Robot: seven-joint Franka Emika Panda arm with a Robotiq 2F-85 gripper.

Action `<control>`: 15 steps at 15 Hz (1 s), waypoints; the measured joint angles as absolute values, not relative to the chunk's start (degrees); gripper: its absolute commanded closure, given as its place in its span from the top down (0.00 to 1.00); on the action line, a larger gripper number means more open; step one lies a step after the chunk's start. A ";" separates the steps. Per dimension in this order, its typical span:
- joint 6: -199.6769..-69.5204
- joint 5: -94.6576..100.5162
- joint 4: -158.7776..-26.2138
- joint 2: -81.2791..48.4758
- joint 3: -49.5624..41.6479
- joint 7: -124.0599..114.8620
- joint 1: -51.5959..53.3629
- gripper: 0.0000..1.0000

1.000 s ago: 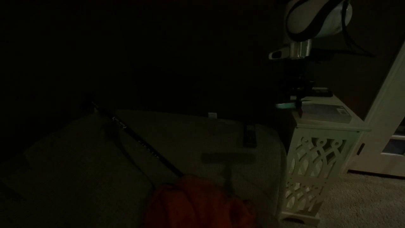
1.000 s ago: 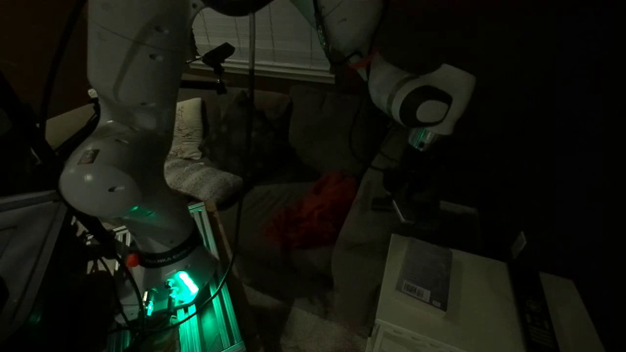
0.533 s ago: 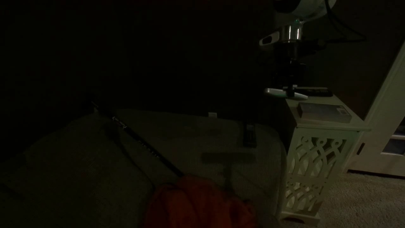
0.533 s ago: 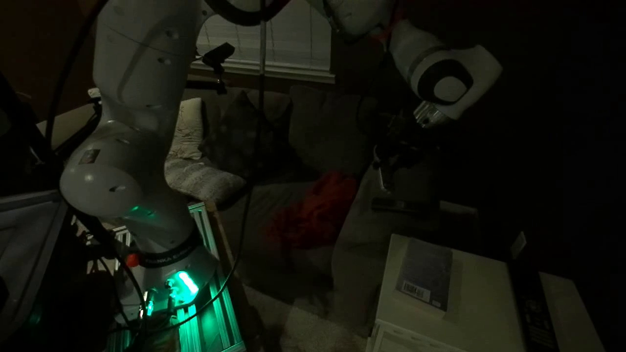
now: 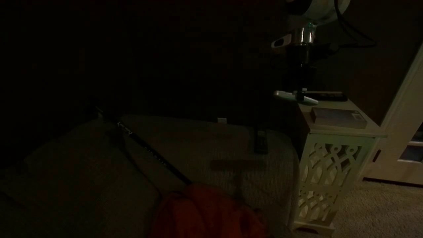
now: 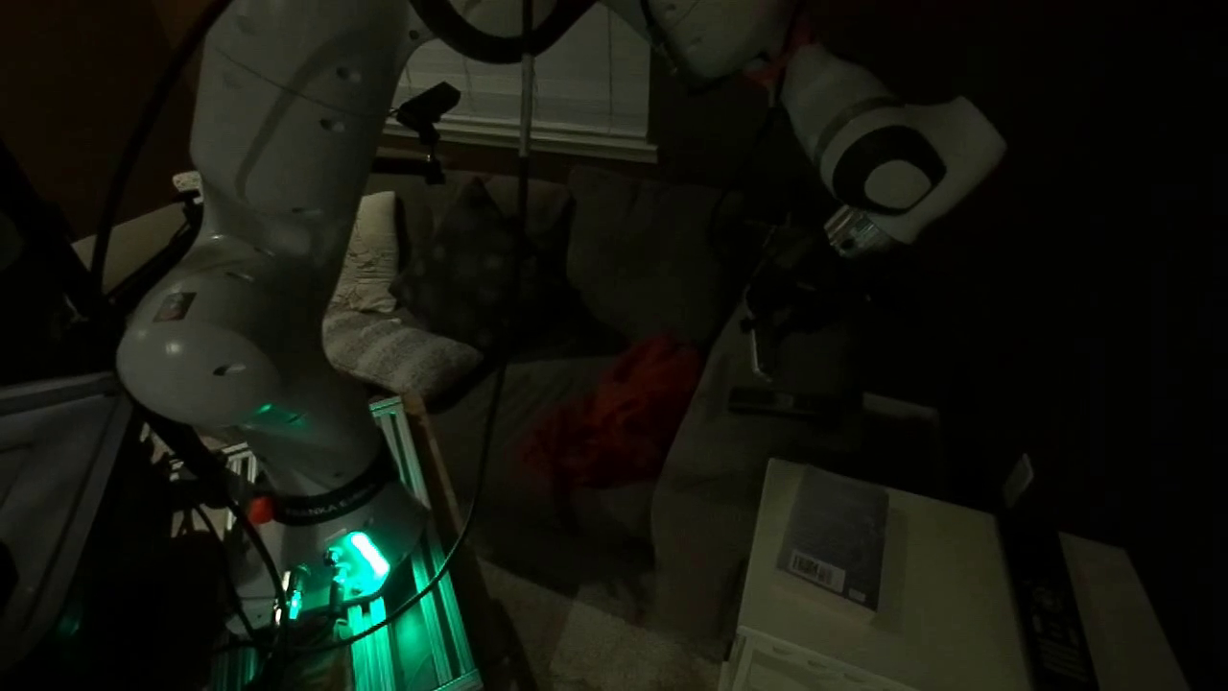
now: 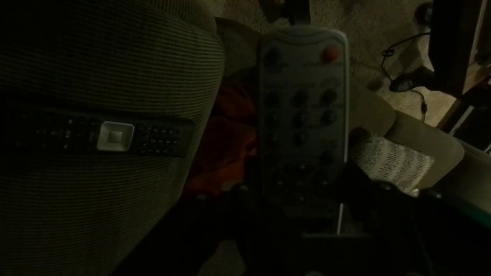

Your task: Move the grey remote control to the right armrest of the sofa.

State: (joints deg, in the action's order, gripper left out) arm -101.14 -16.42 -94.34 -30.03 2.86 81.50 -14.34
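The grey remote control (image 7: 303,107) has rows of dark buttons and a red one. My gripper (image 7: 299,176) is shut on it, one finger on each long side. In both exterior views the gripper (image 5: 300,94) (image 6: 753,323) holds the remote (image 5: 284,96) (image 6: 758,357) in the air, between the side table and the sofa armrest. The sofa (image 6: 624,250) has a broad ribbed armrest that shows in the wrist view (image 7: 126,73) and in both exterior views (image 5: 205,142) (image 6: 705,480). The dark gripper body is hard to make out.
A long black remote (image 7: 115,136) lies on the armrest. The white lattice side table (image 5: 333,178) bears a grey book (image 6: 835,537) and another dark remote (image 6: 1055,605). An orange cloth (image 6: 614,422) lies on the sofa. A thin dark rod (image 5: 152,152) runs diagonally in an exterior view.
The gripper with the grey remote has moved up and away from the side table, toward the armrest side. In the last half second it has moved only slightly. The remote stays held.
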 measured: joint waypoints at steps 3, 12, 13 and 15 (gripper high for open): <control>-103.11 -17.87 -94.28 -30.41 2.87 73.74 -13.24 0.28; -117.36 -16.31 -93.38 -35.23 2.60 40.48 -4.93 0.28; -117.40 -16.21 -93.18 -35.62 2.33 37.65 -5.04 0.28; -117.40 -16.06 -92.73 -36.18 1.75 32.05 -5.46 0.28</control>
State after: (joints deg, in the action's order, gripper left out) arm -117.40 -16.06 -92.73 -36.18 1.75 32.05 -5.46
